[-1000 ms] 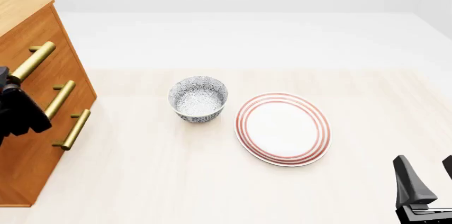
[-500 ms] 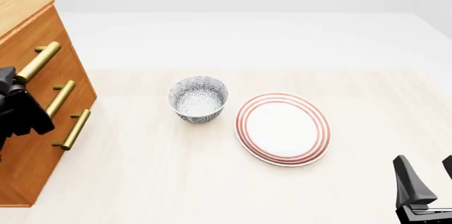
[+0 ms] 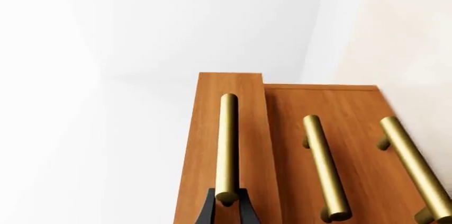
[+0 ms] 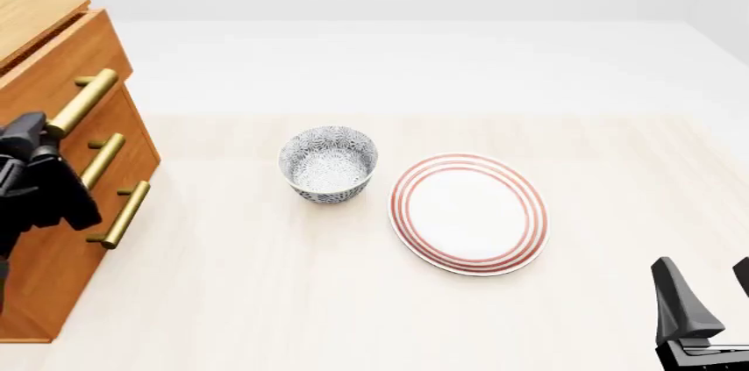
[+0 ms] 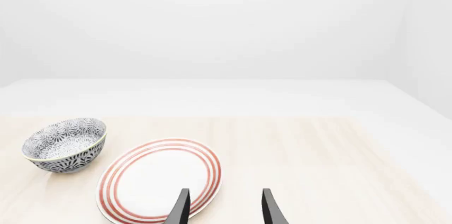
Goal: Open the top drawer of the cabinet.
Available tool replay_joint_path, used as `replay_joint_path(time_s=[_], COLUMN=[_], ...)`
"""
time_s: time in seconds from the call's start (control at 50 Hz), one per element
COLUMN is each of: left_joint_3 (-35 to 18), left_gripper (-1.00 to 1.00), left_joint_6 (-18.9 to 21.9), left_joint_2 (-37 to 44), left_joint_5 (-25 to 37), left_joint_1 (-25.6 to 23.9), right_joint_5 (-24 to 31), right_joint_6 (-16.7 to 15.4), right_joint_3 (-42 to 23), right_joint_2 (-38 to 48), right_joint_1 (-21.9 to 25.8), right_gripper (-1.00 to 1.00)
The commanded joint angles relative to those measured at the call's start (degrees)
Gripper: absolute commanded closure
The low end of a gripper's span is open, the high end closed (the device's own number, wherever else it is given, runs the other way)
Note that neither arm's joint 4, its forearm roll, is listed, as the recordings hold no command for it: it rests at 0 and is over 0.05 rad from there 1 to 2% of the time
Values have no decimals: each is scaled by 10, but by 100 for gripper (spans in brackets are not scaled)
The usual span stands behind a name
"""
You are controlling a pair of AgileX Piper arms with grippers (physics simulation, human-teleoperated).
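The left gripper (image 3: 227, 209) is clamped on the near end of the top drawer's gold handle (image 3: 227, 147), and the top drawer (image 4: 61, 60) juts slightly out of the cabinet (image 4: 47, 248) front. Right of the cabinet sit a patterned bowl (image 4: 328, 164) and a red-ringed plate (image 4: 468, 213). The right gripper (image 5: 223, 209) hovers to the near right of the plate, fingers apart and empty.

orange-brown wooden three-drawer cabinet (image 4: 47, 239) | at 9 o'clock on the table | uppermost wooden box drawer with gold bar handle (image 4: 65, 64) | juts forward of lower fronts, partly open
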Motion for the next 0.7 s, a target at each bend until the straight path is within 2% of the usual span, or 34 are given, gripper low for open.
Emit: replay_joint_path(time_s=[0.02,0.7], left_joint_3=[18,5], left_gripper=[100,100], left_joint_6=[9,2], left_joint_2=[-23,3], left_joint_5=[-3,-11], left_joint_1=[-15,-85], right_joint_5=[0,0], right_joint_6=[0,0], right_joint_3=[0,0], right_joint_2=[0,0], right_joint_1=[0,0], right_gripper=[-100,-100])
